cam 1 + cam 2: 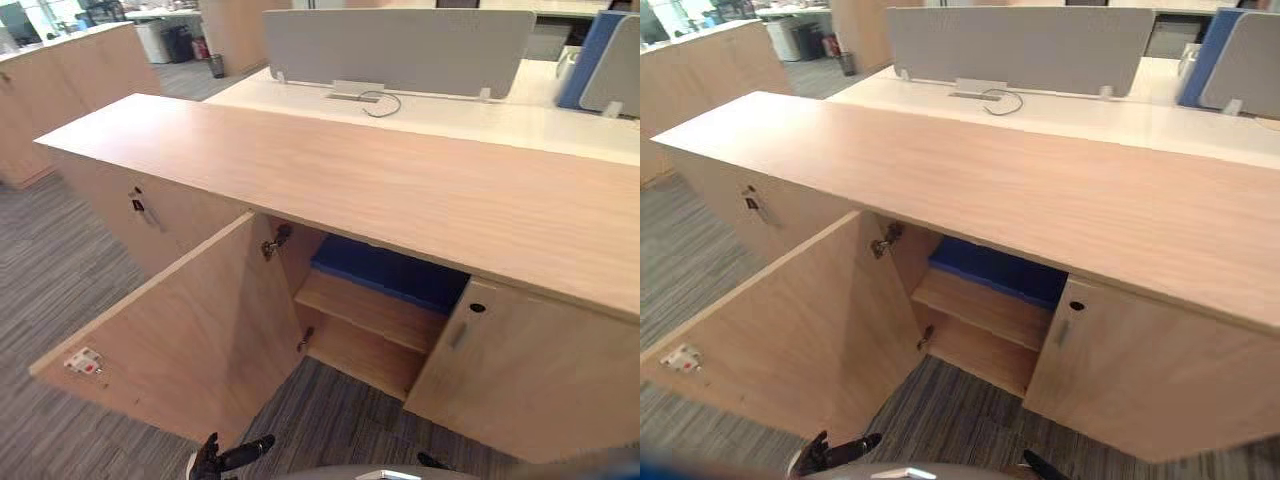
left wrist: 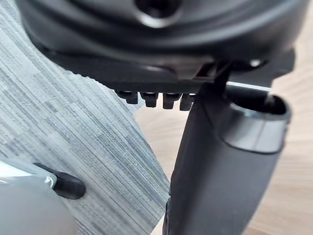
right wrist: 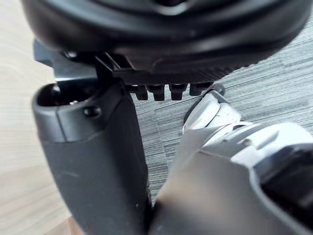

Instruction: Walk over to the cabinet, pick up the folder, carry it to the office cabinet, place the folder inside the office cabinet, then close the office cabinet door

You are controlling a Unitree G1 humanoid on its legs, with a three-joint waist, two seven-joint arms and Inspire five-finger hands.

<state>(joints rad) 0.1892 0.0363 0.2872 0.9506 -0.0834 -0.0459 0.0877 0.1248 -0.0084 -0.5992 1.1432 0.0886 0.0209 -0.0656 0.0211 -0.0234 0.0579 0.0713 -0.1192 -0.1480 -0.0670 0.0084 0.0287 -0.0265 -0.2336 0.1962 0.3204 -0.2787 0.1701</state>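
A blue folder lies flat on the upper shelf inside the office cabinet, a long light-wood unit. The cabinet's left door stands swung wide open toward me. The door to the right of it is closed. My left hand hangs low in front of the open door's bottom edge, fingers relaxed and holding nothing. In its wrist view the left hand shows over carpet and wood. My right hand hangs low over the carpet beside the cabinet, also holding nothing.
A neighbouring cabinet door with a key is closed on the left. Behind the cabinet stands a white desk with a grey partition. Another wood cabinet sits far left. Grey carpet covers the floor.
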